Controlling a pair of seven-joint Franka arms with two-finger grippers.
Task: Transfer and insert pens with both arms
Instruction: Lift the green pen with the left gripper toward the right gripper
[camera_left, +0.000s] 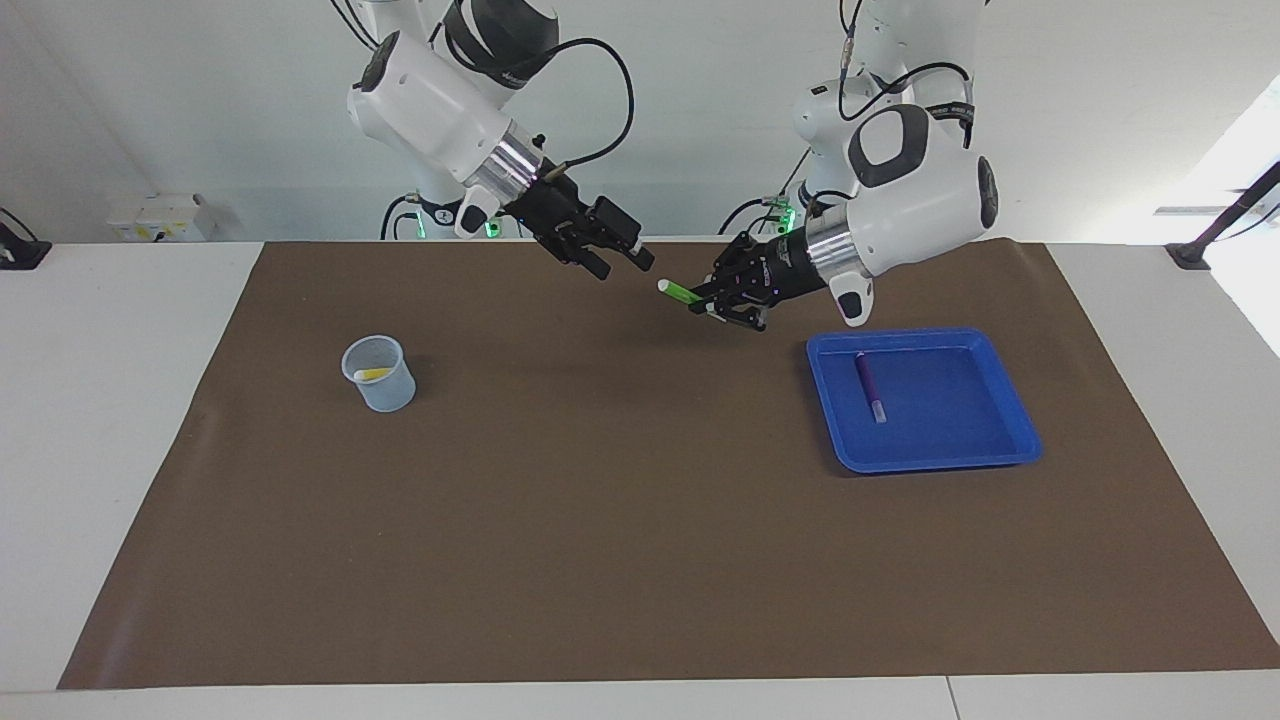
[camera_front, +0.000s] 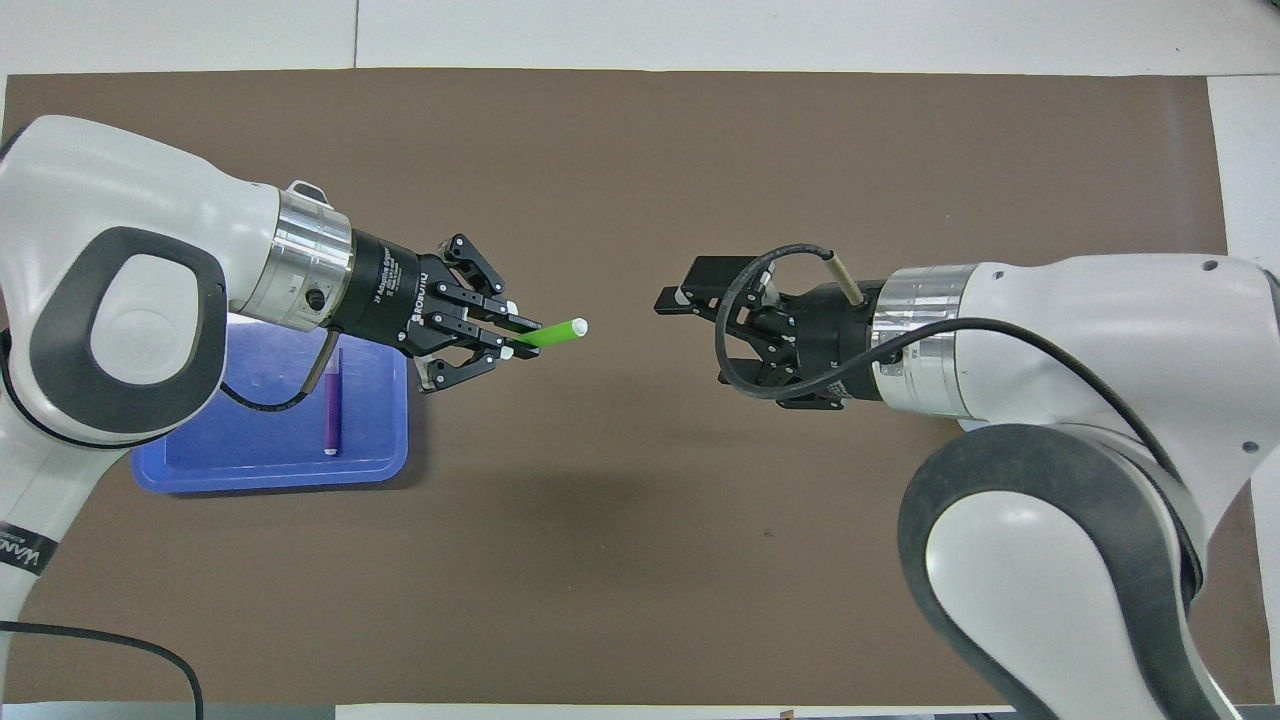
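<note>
- While I hold both arms up over the middle of the brown mat (camera_left: 640, 560), my left pincer (camera_left: 706, 300) is clamped on the green pen (camera_left: 680, 292), its two fingertips closed around the pen near its cap.
- That green pen is up in the air, lying nearly level, and its green rear end points toward my right pincer (camera_left: 618, 264).
- My right pincer hangs over the mat facing the pen, its fingers (camera_front: 684, 298) spread wide apart with nothing between them; a clear gap separates them from the pen's rear end.
- Neither pincer touches the tabletop (camera_left: 120, 400); in the facing view both sit well above the mat, and their shadows fall on it below.
- Toward my left arm's end of the tabletop, the blue tray (camera_left: 1010, 445) rests on the mat, and my left arm's wrist overlaps its farther side when seen from above.
- My purple pen (camera_left: 869, 385) lies flat in that tray, close to the wall nearest the mat's middle, running lengthwise away from me with its pale cap (camera_front: 330, 452) at the end farther from me.
- Toward my right arm's end, the clear cup (camera_left: 380, 375) stands upright on the mat, about as far from me as the tray.
- My yellow pen (camera_left: 373, 374) is inside that cup, leaning against its wall.
</note>
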